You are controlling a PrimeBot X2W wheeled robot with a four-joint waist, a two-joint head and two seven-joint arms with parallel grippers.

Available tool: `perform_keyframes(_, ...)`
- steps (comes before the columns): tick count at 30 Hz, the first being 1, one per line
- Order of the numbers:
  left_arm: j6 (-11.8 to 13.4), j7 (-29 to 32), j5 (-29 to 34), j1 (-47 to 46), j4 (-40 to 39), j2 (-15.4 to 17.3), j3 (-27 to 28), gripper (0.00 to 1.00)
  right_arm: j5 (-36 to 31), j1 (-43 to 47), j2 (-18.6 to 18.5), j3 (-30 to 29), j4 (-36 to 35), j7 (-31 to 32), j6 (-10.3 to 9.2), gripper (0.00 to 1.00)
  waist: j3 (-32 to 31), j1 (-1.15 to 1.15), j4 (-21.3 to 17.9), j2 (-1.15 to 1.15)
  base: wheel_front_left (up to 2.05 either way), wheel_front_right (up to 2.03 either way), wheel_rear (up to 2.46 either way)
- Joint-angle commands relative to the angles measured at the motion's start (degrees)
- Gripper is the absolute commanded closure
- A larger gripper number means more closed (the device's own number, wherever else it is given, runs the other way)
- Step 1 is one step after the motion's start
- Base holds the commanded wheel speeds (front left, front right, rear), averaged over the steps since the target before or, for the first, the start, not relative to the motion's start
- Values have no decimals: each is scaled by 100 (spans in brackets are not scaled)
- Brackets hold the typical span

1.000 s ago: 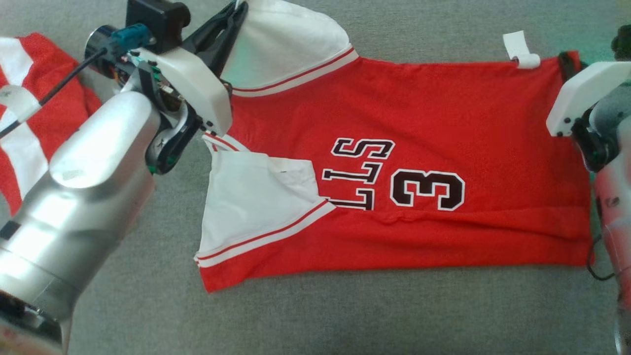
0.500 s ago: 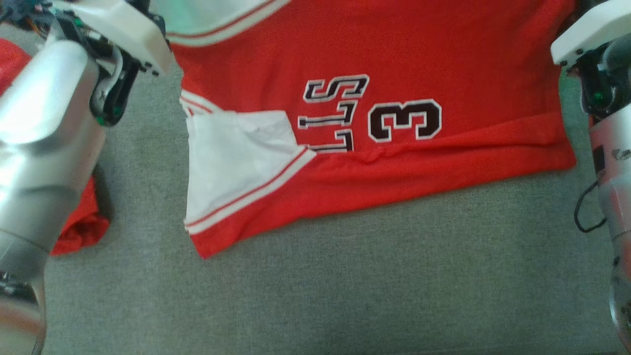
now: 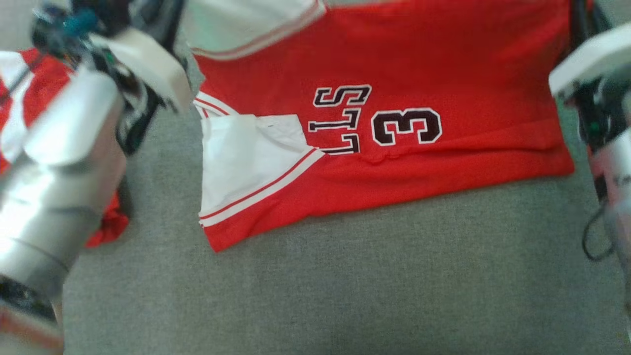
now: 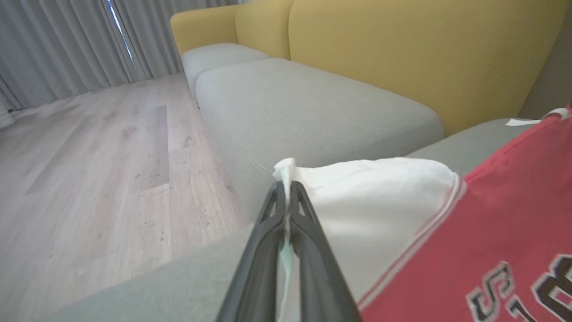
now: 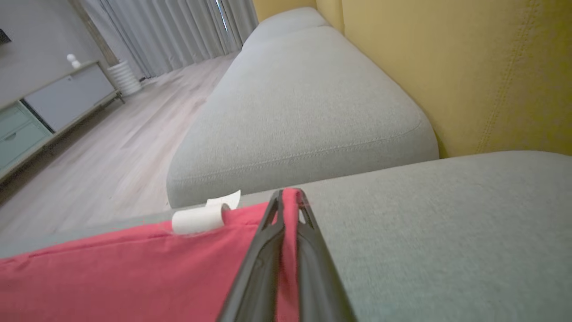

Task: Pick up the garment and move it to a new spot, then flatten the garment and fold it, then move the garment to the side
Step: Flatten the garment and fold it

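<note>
The garment is a red jersey with white sleeves and a black "3", spread over the grey seat cushion. My left gripper is shut on the edge of its far white sleeve. My right gripper is shut on the far red corner of the garment, beside a curled white tag. In the head view both forearms flank the garment, left arm and right arm. The near white sleeve lies folded onto the chest.
A second red and white garment lies bunched at the left, partly under my left arm. The yellow backrest rises behind the cushions. Wooden floor lies beyond the seat's edge, with a pale cabinet by the wall.
The head camera has moved, so the whole picture has shifted and blurred. The garment's right end now sits higher in the view. Both grippers keep their hold on the far edge.
</note>
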Motion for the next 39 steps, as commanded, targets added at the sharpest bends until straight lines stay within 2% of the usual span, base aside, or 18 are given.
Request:
perform_keyframes(1, -47, 98, -145, 99, -277, 267, 50, 100, 156, 344, -192, 228, -261, 68, 39, 100, -245, 0, 110, 0, 0, 0, 0)
perform_keyframes(6, -71, 601, -433, 725, -901, 585, -243, 100, 571, 899, -590, 519, -498, 336, 39, 100, -570, 0, 215, 0, 0, 0, 0)
perform_keyframes(14, -72, 1353, -776, 1527, -2130, 1103, -632, 100, 961, 1639, -1055, 877, -764, 1101, 39, 100, -891, 0, 361, 0, 0, 0, 0)
perform_keyframes(21, 201, 1676, -774, 2040, -3101, 1424, -876, 100, 1030, 2034, -1462, 1102, -1018, 1712, 39, 100, -939, 0, 404, 0, 0, 0, 0)
perform_keyframes(34, 395, 2096, -843, 2350, -3583, 1723, -1097, 100, 1145, 2462, -1882, 1408, -1518, 2634, 39, 100, -1113, 0, 296, 0, 0, 0, 0)
perform_keyframes(39, 471, 2151, -821, 2373, -3652, 1734, -1140, 100, 1139, 2489, -1955, 1339, -1742, 2777, 39, 100, -920, 0, 272, 0, 0, 0, 0)
